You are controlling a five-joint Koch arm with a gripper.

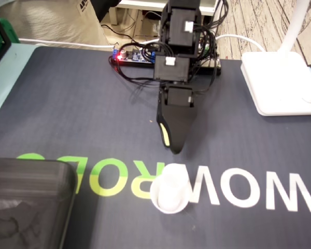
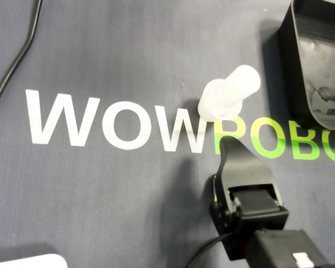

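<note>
End effector (image 1: 176,149) hovers short of the white cup (image 1: 170,189), empty; jaw gap unreadable. Open wide, straddle cup, close gently.

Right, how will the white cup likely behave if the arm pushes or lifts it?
The white cup looks thin and translucent, so it is probably light and easily squashed. It stands upside down, seemingly wider at the foot, but a push high up may tip it and set it rolling.
</note>
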